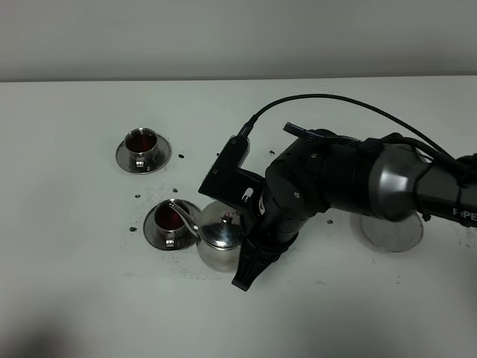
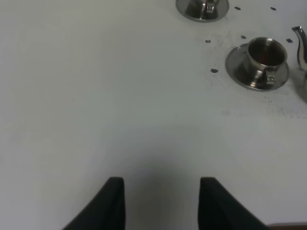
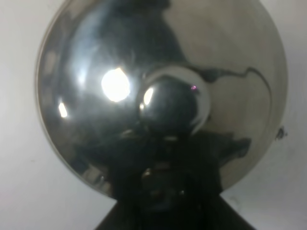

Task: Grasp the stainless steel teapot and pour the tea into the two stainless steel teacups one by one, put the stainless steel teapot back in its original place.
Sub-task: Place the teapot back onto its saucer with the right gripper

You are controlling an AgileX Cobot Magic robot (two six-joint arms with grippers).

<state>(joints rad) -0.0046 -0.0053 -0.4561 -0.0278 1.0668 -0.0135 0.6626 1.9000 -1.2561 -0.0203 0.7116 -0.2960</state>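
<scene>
The stainless steel teapot [image 1: 218, 240] is at the front middle of the white table, its thin spout reaching over the nearer teacup [image 1: 170, 224]. My right gripper [image 1: 251, 252] is shut on the teapot from its handle side. In the right wrist view the domed lid and knob [image 3: 173, 103] fill the picture, and the handle itself is hidden. The farther teacup [image 1: 141, 149] stands on its saucer behind, and both cups hold dark red tea. My left gripper [image 2: 163, 203] hovers over bare table with its fingers apart, well away from the nearer teacup [image 2: 263, 60], the farther teacup [image 2: 201, 7] and the spout [image 2: 300, 45].
A round steel plate [image 1: 393, 233] lies on the right, partly under the right arm. Small dark specks [image 1: 179, 156] are scattered around the cups. The table's far edge [image 1: 223, 80] meets a pale wall.
</scene>
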